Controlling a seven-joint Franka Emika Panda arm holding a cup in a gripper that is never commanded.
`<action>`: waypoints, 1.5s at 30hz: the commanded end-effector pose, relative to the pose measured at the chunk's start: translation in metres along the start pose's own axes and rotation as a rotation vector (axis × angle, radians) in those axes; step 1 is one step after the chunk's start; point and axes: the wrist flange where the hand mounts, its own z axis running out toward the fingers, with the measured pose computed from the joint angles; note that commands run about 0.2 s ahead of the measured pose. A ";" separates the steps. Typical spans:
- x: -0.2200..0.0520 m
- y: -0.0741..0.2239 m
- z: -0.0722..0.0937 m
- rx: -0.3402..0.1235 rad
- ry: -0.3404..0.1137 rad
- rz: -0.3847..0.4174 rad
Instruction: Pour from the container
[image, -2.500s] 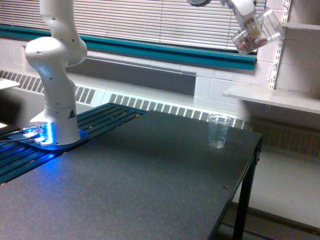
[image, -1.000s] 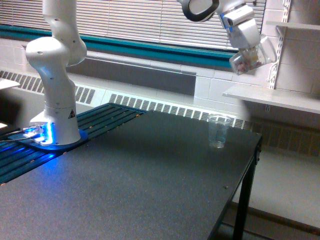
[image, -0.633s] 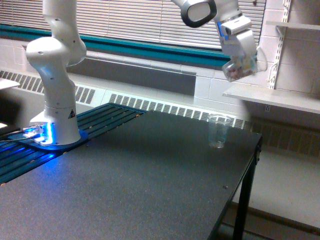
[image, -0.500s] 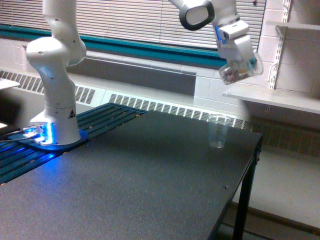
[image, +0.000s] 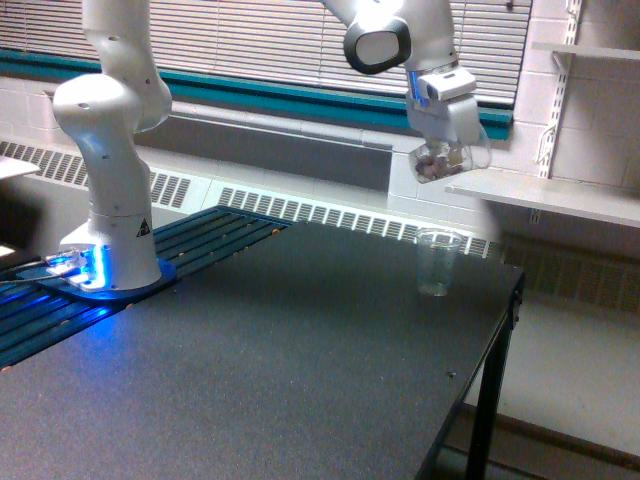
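container (image: 436, 162) | lower, shifted toward exterior view's left (now above ribbed cup (image: 437, 262))

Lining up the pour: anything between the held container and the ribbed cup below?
Nothing: exterior view shows only open air between the container and the ribbed cup.

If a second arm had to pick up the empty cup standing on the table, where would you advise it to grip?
Probably mid-wall on the cup, approached sideways from the exterior view's left or front. It stands upright and alone, with table bare around it. The claw with the container hangs above, so a top approach looks blocked.
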 end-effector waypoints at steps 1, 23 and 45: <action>-0.013 -0.005 -0.002 0.004 -0.033 -0.084; -0.048 0.000 0.018 -0.005 -0.191 -0.097; -0.043 0.020 0.039 -0.074 -0.316 -0.113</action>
